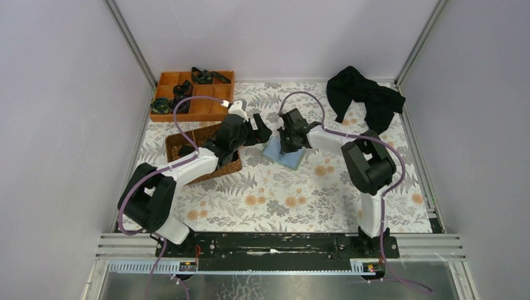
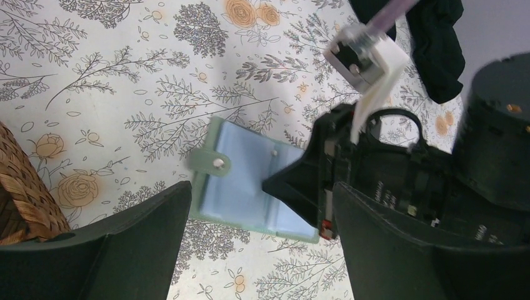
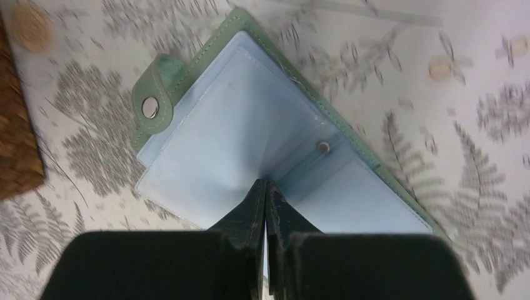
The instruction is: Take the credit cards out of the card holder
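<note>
**Inspector A:** Position of the card holder (image 3: pixel 237 144)?

**Inspector B:** It lies opened flat on the flowered table (image 1: pixel 281 200), near the middle, with the light blue inside facing up and the green edge showing round it. The snap tab (image 3: pixel 150 107) sticks out from one side. The wicker basket (image 1: pixel 181 145) stands to its left, apart from it.

**Inspector A:** The right gripper (image 3: pixel 265 186)?

**Inspector B:** It is lowered onto the card holder. The fingers are clenched together, tips at the inner fold, just beside the small stud (image 3: pixel 323 147). Whether they pinch a blue leaf or only press on it cannot be told.

**Inspector A:** The left gripper (image 1: pixel 261 132)?

**Inspector B:** The fingers are spread wide and grasp nothing. It hangs above the table just left of the card holder, past the basket's far corner, clear of both. Its wrist view shows the card holder lying between its two fingers, lower down.

**Inspector A:** Other items?

**Inspector B:** An orange divided tray (image 1: pixel 206 109) with dark objects at the far left, and a black cloth (image 1: pixel 365 94) at the far right, both well apart from the card holder.
</note>
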